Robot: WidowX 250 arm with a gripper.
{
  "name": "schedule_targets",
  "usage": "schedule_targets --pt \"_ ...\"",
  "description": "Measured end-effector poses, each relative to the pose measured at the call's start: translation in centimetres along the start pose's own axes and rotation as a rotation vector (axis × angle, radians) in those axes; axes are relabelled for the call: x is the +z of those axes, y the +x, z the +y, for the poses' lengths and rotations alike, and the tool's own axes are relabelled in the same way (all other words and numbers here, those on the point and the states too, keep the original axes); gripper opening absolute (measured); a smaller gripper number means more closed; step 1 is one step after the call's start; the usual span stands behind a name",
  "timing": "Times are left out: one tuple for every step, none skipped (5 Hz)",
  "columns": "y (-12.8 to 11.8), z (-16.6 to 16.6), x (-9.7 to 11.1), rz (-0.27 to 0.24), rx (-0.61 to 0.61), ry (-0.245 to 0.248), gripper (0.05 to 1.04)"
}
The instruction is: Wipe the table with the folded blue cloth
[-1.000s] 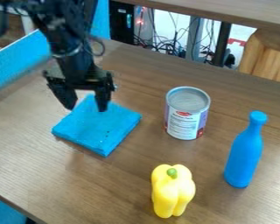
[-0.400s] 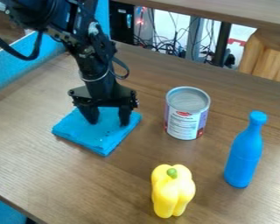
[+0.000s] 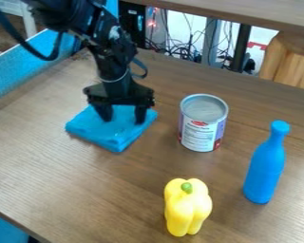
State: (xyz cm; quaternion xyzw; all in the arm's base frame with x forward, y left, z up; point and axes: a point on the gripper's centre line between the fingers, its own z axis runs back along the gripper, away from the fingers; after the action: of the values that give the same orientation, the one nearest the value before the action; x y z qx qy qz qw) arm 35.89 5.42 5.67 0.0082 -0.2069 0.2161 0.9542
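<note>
On the table (image 3: 78, 185), blue cloth (image 3: 112, 136) shifted farther back, under gripper (image 3: 123, 120), jaws apart

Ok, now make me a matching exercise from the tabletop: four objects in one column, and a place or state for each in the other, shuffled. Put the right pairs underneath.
Objects
1. Folded blue cloth
2. Cylindrical metal can
3. Blue long-necked bottle
4. Yellow bell pepper

Place or state
A. Upright, farthest right of the four
B. Grey top, printed label around its side
C. Nearest the view's bottom edge
D. Lying flat beneath the black gripper

Right pairs: 1-D, 2-B, 3-A, 4-C
</note>
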Motion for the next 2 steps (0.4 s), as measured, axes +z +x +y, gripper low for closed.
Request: schedule_targets --pt "3.2 -0.5 -1.5 -0.041 0.037 0.023 1.001" --pt "6.5 -0.7 -2.9 -0.066 0.099 0.046 1.001"
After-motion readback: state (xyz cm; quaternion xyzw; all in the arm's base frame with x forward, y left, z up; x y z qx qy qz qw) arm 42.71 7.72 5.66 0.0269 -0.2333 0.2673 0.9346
